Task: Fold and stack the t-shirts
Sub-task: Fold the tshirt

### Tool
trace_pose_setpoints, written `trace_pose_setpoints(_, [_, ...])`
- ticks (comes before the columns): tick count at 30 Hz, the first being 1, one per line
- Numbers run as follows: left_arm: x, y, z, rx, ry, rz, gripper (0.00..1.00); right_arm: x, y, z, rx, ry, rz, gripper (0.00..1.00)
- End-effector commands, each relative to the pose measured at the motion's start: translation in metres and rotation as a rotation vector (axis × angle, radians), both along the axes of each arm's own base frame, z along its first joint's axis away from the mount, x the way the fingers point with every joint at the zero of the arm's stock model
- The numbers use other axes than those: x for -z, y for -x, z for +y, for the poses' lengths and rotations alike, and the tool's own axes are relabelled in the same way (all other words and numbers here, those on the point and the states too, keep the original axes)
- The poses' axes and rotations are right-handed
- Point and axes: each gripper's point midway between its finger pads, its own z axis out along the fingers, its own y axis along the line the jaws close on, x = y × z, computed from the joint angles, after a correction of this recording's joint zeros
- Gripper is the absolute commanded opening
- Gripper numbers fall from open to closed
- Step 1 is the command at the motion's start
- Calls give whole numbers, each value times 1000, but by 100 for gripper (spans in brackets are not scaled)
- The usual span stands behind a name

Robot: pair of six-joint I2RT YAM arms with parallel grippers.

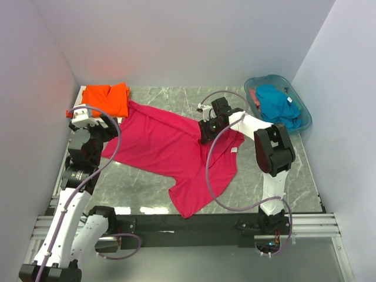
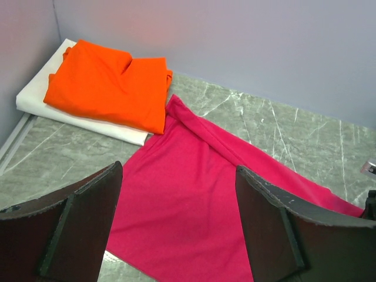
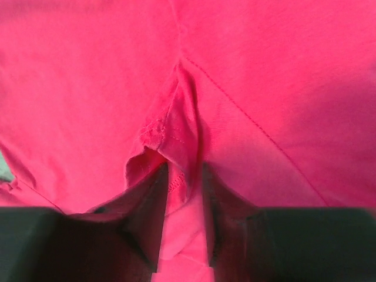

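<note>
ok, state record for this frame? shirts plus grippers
red shirt: unfolded, spread across mid table
orange shirt: folded, far-left corner, lying on a white item
teal shirt: bunched in basket, far right
left gripper: open, empty, over red shirt's left part
right gripper: closing on a raised fold of red shirt
folded so far: orange shirt only

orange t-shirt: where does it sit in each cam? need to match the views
Top external: orange shirt folded at upper left, beside the magenta shirt's far corner.
Left wrist: upper left, just above the magenta shirt.
Right wrist: not in view.
Shared landmark: the magenta shirt, which fills the right wrist view.
</note>
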Motion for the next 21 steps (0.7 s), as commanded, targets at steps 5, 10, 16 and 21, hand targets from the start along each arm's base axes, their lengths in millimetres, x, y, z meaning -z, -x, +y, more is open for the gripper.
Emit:
trace_pose_setpoints(5, [-7, 0, -2, 12, -9, -22, 83, -22, -3, 15, -43, -10, -55, 15])
trace_pose_setpoints(10, [-7, 0, -3, 15, -9, -20, 83, -28, 8, 28, -84, 5, -81, 15])
trace_pose_setpoints(16, [-7, 0, -2, 12, -11, -21, 83, -24, 19, 49, -134, 8, -56, 16])
trace_pose_setpoints(21, [-6, -1, -3, 15, -11, -17, 83, -30, 39, 73, -227, -27, -21, 23])
